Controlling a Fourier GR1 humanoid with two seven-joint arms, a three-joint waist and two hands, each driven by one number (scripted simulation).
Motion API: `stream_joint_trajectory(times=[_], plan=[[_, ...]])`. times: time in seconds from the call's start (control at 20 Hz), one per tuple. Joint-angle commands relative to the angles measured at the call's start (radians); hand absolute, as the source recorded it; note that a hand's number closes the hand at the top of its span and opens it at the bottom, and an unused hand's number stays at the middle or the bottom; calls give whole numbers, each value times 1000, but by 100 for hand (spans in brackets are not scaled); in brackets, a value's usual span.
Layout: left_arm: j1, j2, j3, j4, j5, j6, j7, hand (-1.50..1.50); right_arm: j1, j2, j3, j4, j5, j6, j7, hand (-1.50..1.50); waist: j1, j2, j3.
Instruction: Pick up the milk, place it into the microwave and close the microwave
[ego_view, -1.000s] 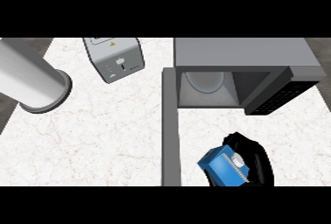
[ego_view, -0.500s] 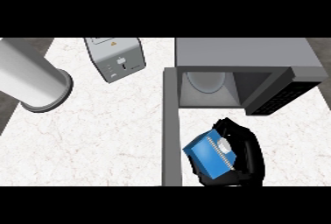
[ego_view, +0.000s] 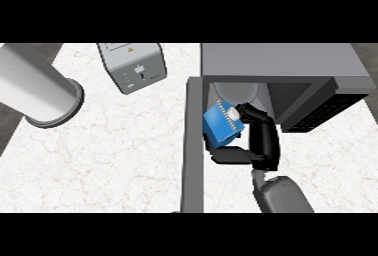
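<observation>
Milk (ego_view: 222, 121) gripped in right robot hand (ego_view: 255, 137) nears microwave (ego_view: 284, 75); carton could clip the open door (ego_view: 193, 145).

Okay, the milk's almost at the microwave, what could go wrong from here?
1. The blue milk carton is tilted in the right hand just in front of the microwave opening; it might catch the opening's edge or tip over when released.
2. The open door stands close beside the carton and hand, so the carton or the hand may bump it.
</observation>
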Motion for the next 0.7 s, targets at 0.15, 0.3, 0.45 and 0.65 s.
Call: stream_joint_trajectory(times=[0.15, 0.3, 0.45, 0.65], plan=[[-18, -18, -16, -37, -6, 14, 55, -150, -208, 11, -125, 327, -50, -65, -30, 150, 6, 4, -1], [-40, 74, 85, 120, 68, -78, -8, -150, -280, 11, -189, 463, -75, -21, -103, 150, 9, 5, -1], [-42, 18, 41, 27, 17, -22, 46, -150, -292, 11, -251, 614, -119, 54, -259, 150, 8, 5, 0], [-88, 14, 15, 55, -11, -7, 63, -150, -455, -31, -344, 823, -108, 136, -342, 150, 13, 9, 0]])
